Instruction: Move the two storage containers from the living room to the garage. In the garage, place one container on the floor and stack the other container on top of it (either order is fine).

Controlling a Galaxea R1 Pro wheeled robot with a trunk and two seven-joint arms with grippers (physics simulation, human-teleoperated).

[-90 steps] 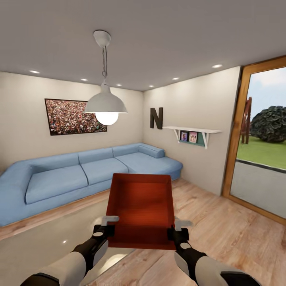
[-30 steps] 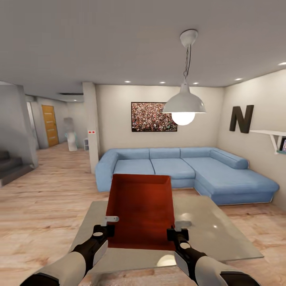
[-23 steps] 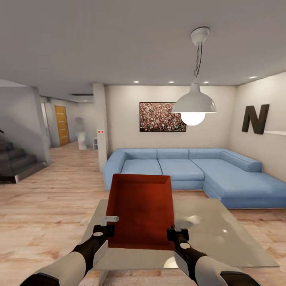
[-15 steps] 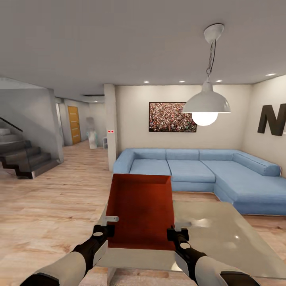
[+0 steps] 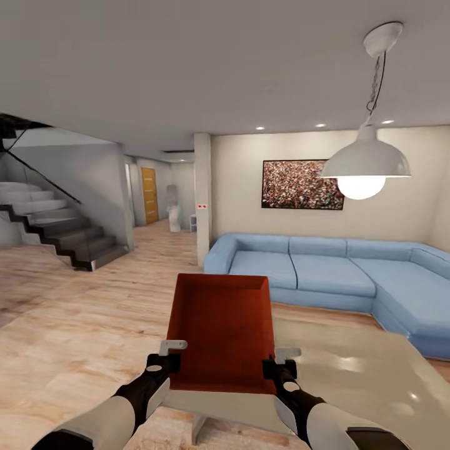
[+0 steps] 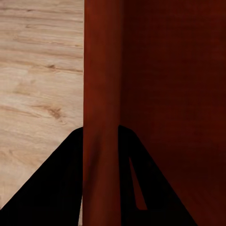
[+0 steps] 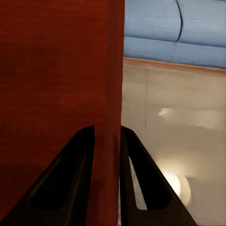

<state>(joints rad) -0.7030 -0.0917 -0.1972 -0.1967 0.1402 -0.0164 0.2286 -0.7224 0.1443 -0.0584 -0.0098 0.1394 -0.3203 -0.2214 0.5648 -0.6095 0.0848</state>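
The setting is presenting as a home living room: a blue corner sofa (image 5: 331, 265) is sitting on light wood-plank flooring (image 5: 81, 312), a framed picture (image 5: 302, 184) hanging above the sofa, a white pendant lamp (image 5: 365, 164) glowing before it, stairs (image 5: 59, 228) rising far left of it

Open wood floor (image 5: 94, 312) lies ahead-left; glass table (image 5: 350, 375), sofa (image 5: 325, 269) and pillar (image 5: 202, 194) block the right.

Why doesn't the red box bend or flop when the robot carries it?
The red box probably is stiff: its flat walls stay straight though pinched only at the near corners by the left claw and right claw. It is likely light, being empty, and might slip, as its sides look smooth.
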